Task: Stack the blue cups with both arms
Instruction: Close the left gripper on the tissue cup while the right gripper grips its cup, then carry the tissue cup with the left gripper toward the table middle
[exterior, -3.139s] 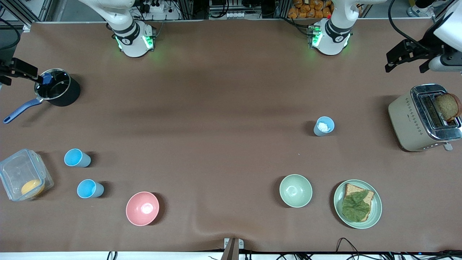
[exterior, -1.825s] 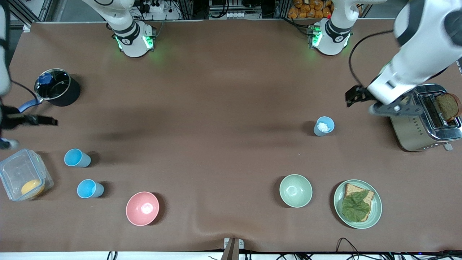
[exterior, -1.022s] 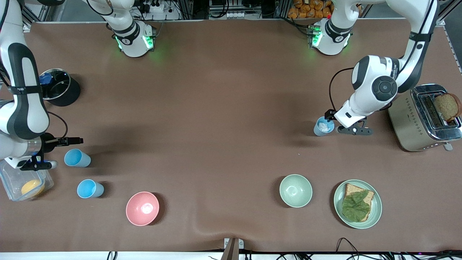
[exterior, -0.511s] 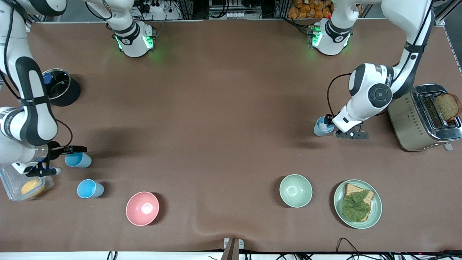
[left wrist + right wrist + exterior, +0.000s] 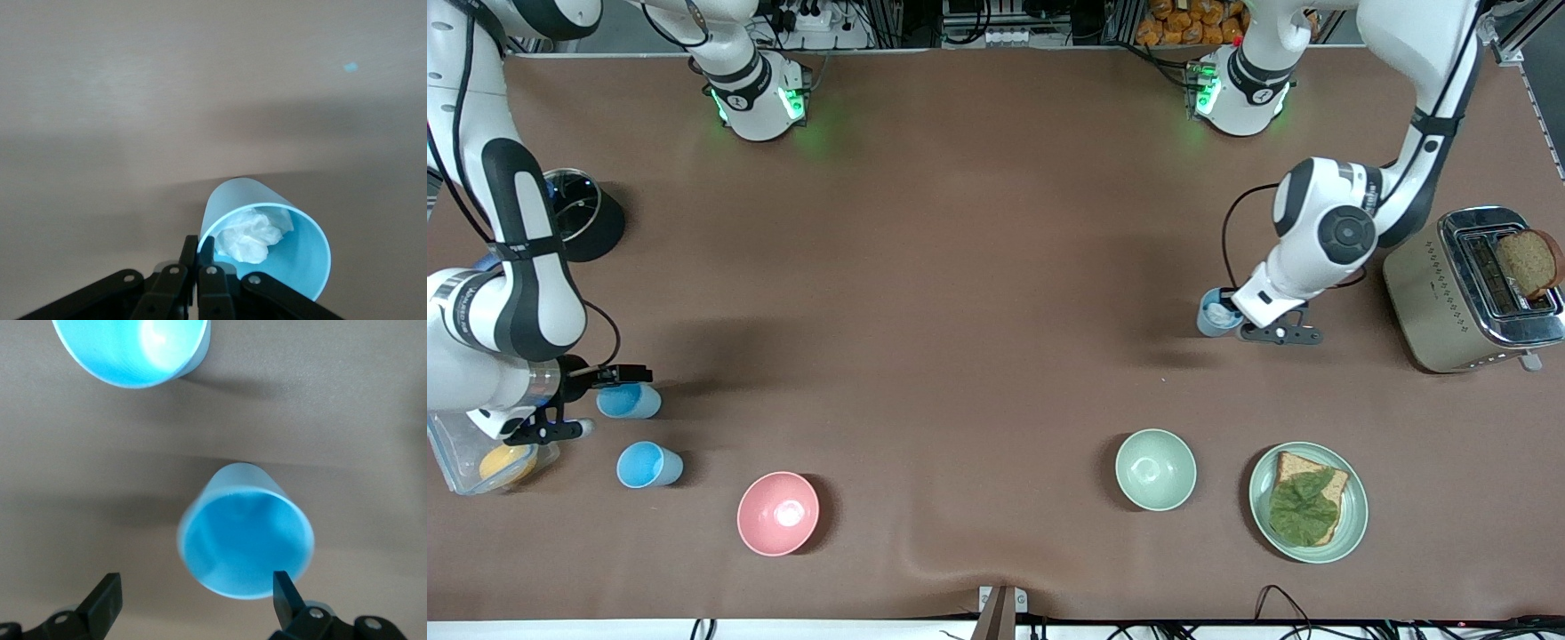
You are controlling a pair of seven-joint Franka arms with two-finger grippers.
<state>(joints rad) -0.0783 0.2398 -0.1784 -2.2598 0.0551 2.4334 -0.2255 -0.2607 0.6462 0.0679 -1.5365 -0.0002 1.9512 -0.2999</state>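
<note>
The left gripper [image 5: 1232,313] is pinching the rim of a blue cup with crumpled white paper inside [image 5: 267,250], its fingers [image 5: 205,263] closed together on the wall, at the left arm's end of the table near the toaster [image 5: 1472,289]. The right gripper [image 5: 193,600] is straddling an empty blue cup [image 5: 245,532] with its fingers spread wide, one of them touching the cup's rim. Another blue cup [image 5: 648,465] is standing just beside that one, nearer the front camera, near the pink bowl [image 5: 777,513].

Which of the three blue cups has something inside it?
The blue cup at the left gripper, beside the toaster, holds crumpled white stuff; the two near the right arm's end are empty.
</note>
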